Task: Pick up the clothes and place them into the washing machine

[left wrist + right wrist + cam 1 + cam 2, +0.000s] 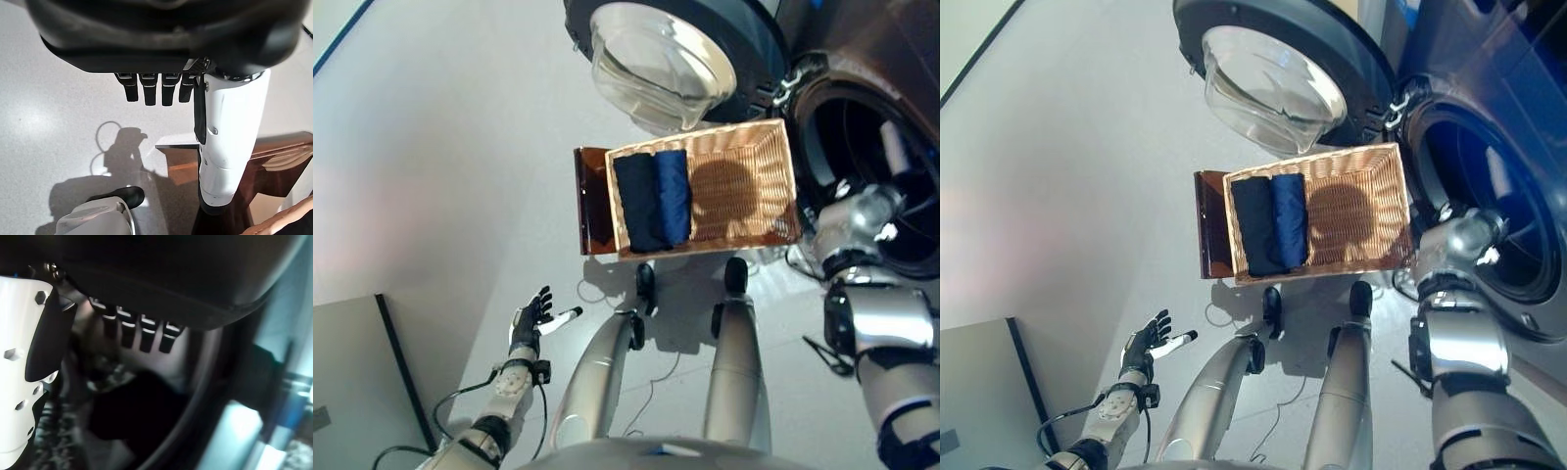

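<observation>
While reaching into the washing machine (862, 147) drum, risk of snagging the right arm on the door rim, or of dropping a garment short of the opening so it hangs on the lip. Right robot hand (137, 335) inside the dark drum, fingers straight, apparently empty (dark shape beyond them too blurred to name). Left robot hand (530, 318) hanging low and well apart from the wicker basket (744, 147), fingers spread, holding nothing. Two folded dark-blue clothes (653, 199) lying side by side in the basket.
</observation>
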